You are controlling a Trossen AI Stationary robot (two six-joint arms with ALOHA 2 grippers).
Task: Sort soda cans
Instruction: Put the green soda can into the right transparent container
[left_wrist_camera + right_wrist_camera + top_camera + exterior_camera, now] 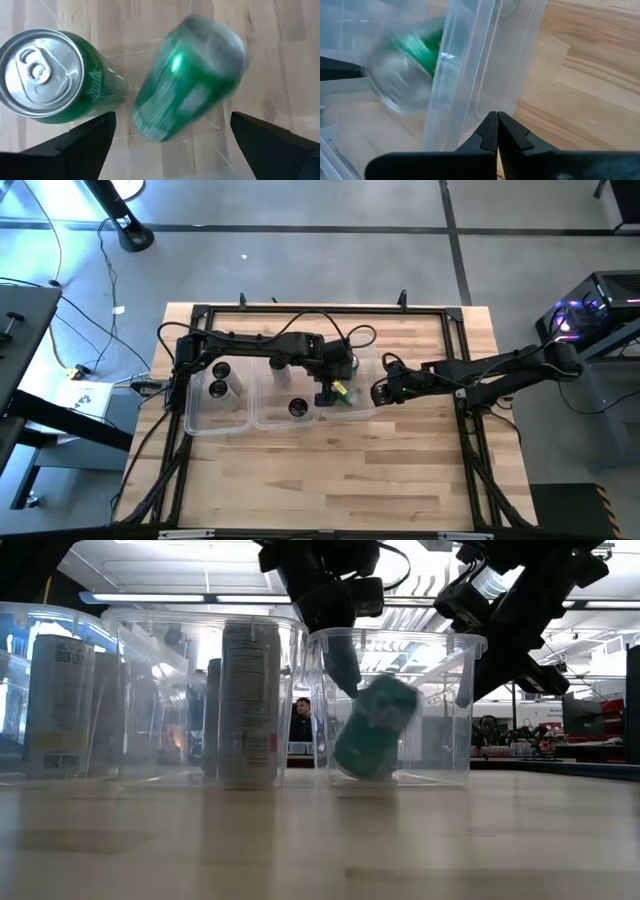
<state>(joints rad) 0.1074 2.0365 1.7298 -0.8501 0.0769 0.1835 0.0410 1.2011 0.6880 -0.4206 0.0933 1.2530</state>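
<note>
A green can [190,80] sits tilted and blurred inside the right clear tub [440,710], its lower end near the tub floor [372,730]. My left gripper [170,120] hangs open above it, one finger on either side, touching nothing. A second green can [45,75] stands upright beside it in the same tub. My right gripper [496,116] is shut just outside that tub's right wall [470,75]. Pale cans [218,388] stand in the left tub, and a pale can [297,408] stands in the middle tub. My right gripper has its shut fingertips [490,125] right at the right tub's outer wall, slanting down from the table's right side. I cannot tell whether they touch the wall.
Three clear tubs [215,420] stand in a row across the table's middle. A tall pale can [250,700] stands in the low view. Bare wood lies toward the near edge [320,480]. A black frame borders the table [320,310]. A person [300,718] shows far behind.
</note>
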